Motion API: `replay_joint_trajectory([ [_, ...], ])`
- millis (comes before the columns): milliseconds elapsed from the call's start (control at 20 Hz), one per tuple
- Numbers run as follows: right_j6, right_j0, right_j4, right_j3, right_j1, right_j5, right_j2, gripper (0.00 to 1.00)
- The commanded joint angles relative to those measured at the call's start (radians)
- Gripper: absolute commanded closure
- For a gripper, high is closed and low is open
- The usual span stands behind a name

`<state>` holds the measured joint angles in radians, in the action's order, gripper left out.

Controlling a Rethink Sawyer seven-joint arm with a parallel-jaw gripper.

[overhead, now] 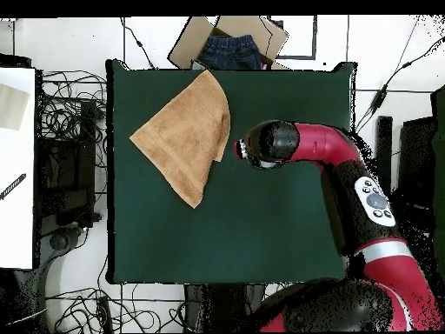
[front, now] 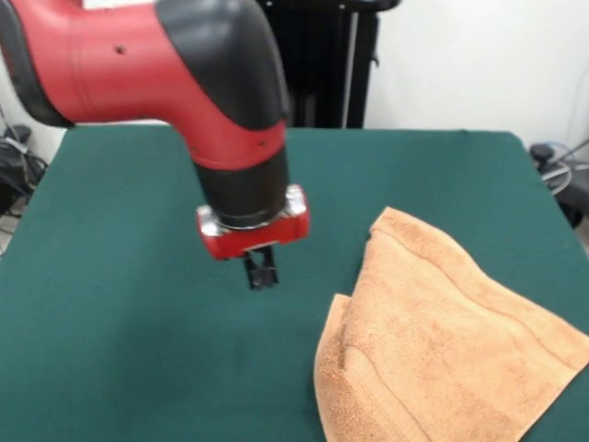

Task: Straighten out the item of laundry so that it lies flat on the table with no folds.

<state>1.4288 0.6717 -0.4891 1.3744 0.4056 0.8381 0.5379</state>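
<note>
Floor [overhead: 61, 278]: white tiles with dark seams, all round the bench [overhead: 261, 235]. Tangled black cables [overhead: 65, 113] on floor beside bench. Cardboard box [overhead: 228, 39] holding blue jeans [overhead: 230, 52] at bench edge. White wall [front: 460, 55] behind bench; black stand [front: 322, 64] against it.

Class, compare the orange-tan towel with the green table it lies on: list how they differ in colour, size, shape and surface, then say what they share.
The towel is light orange-tan; the table is dark green. The towel is far smaller, covering only one corner area of the table. The table is a plain rectangle, while the towel lies folded into a roughly triangular shape. The towel looks looped and fluffy with woven bands; the table top looks smooth and felt-like. Both have soft fabric-like surfaces.
</note>
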Motion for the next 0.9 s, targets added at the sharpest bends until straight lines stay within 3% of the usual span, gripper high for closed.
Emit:
replay_joint_trajectory([
  [50,0.006,0.043,-0.001,0.018,-0.019,0.045,-0.068,1.0],
  [400,0.089,0.017,-0.007,0.029,-0.058,-0.039,-0.062,1.0],
  [900,0.189,-0.059,0.026,0.071,-0.015,-0.092,-0.089,1.0],
])
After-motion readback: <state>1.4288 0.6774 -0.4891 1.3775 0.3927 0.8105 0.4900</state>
